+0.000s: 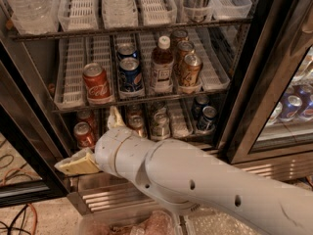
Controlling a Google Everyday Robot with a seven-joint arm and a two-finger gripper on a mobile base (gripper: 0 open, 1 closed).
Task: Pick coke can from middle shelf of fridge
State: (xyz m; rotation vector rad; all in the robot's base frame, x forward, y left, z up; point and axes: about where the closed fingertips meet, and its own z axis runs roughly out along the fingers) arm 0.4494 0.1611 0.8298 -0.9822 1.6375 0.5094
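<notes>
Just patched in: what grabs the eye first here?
The big white arm fills the foreground, its gripper open below the middle shelf at the fridge lower left. Above it, the red coke can stands front left on that shelf, beside a blue Pepsi can.

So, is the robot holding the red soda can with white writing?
No, the red soda can stands on the white-trayed middle shelf; the gripper hangs open below it.
</notes>
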